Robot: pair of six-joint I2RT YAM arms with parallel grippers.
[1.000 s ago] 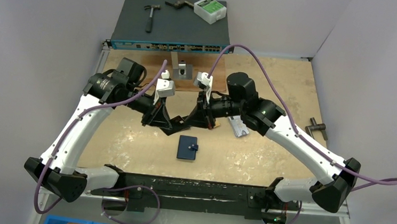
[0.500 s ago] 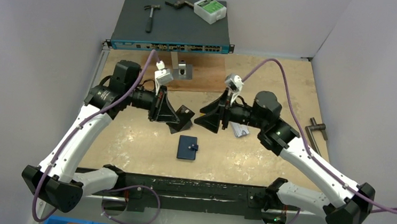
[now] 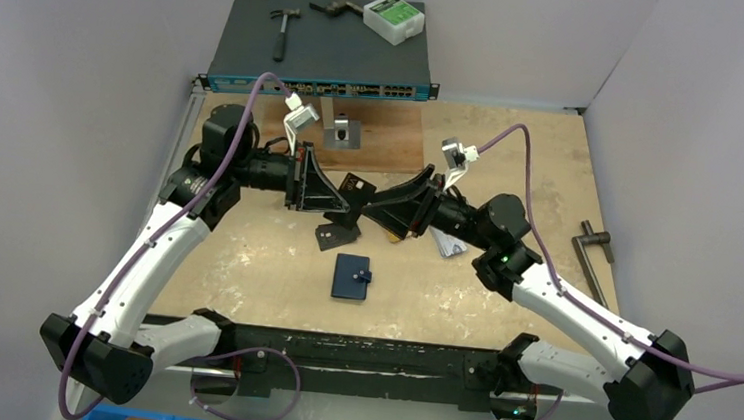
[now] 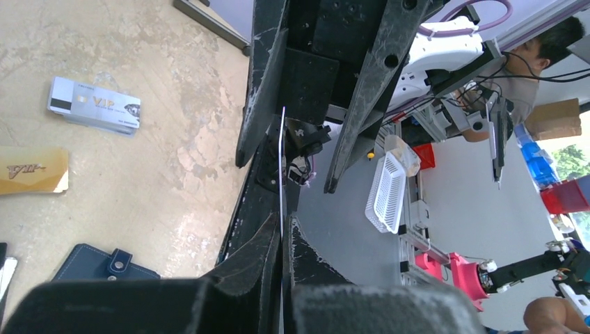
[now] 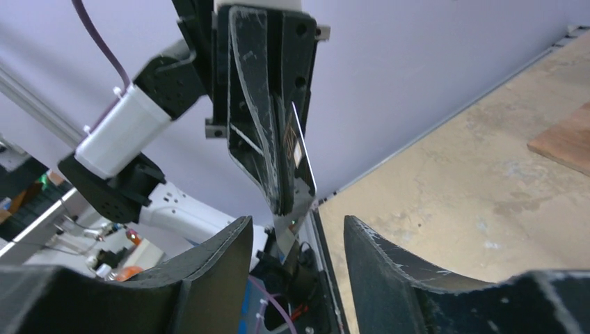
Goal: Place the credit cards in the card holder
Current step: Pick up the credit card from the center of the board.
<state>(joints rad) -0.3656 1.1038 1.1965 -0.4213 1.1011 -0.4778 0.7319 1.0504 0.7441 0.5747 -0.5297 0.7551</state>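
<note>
Left gripper, jaws clamped on thin black rectangular credit card held above tan worktop; right gripper, jaws apart astride that card; folded navy-blue snap-tab card holder flat on worktop, near silver-grey card and orange-gold card.

Navy card holder, black card, gold card, silver-grey card with dark stripe.

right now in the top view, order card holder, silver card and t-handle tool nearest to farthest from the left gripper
1. card holder, just below the left gripper and its black card, toward the near edge
2. silver-grey card, off to its right
3. t-handle tool, far right side
</note>
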